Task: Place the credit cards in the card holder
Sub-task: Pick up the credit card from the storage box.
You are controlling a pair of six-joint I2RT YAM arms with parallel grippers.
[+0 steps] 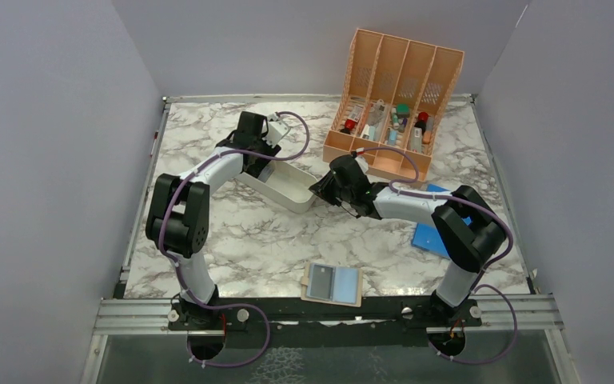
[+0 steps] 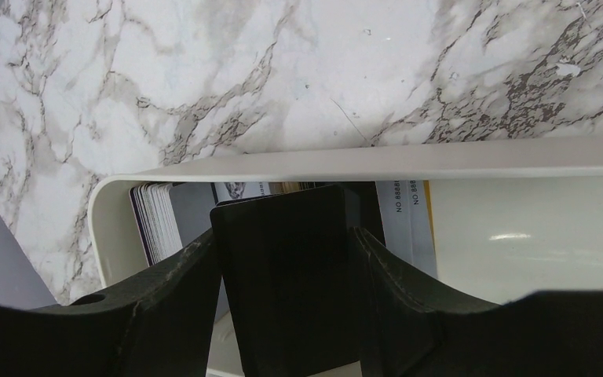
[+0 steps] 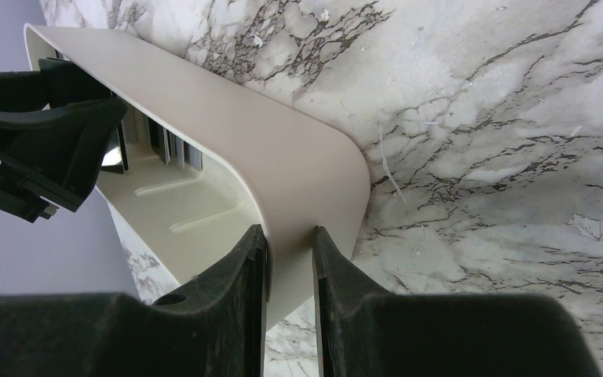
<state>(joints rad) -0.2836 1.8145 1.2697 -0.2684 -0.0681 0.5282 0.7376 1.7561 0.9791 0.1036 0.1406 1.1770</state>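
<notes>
The white oblong tray (image 1: pixel 294 190) lies mid-table and holds the credit cards. In the left wrist view a stack of cards (image 2: pixel 157 224) stands on edge at the tray's rounded end, with more cards (image 2: pixel 408 224) beside it. My left gripper (image 2: pixel 285 236) reaches into that end (image 1: pixel 261 157) and is shut on a black card (image 2: pixel 283 283), held between its fingers. My right gripper (image 3: pixel 289 243) is shut on the tray's wall (image 3: pixel 298 181) at the opposite end (image 1: pixel 321 192). The card holder (image 1: pixel 332 282) lies open near the front edge, its blue-grey inside facing up.
A peach slotted organizer (image 1: pixel 396 96) with small items stands at the back right. A flat bright-blue rectangle (image 1: pixel 436 236) lies under my right arm. The left gripper's fingers (image 3: pixel 39 149) show at the left of the right wrist view. Walls enclose the table.
</notes>
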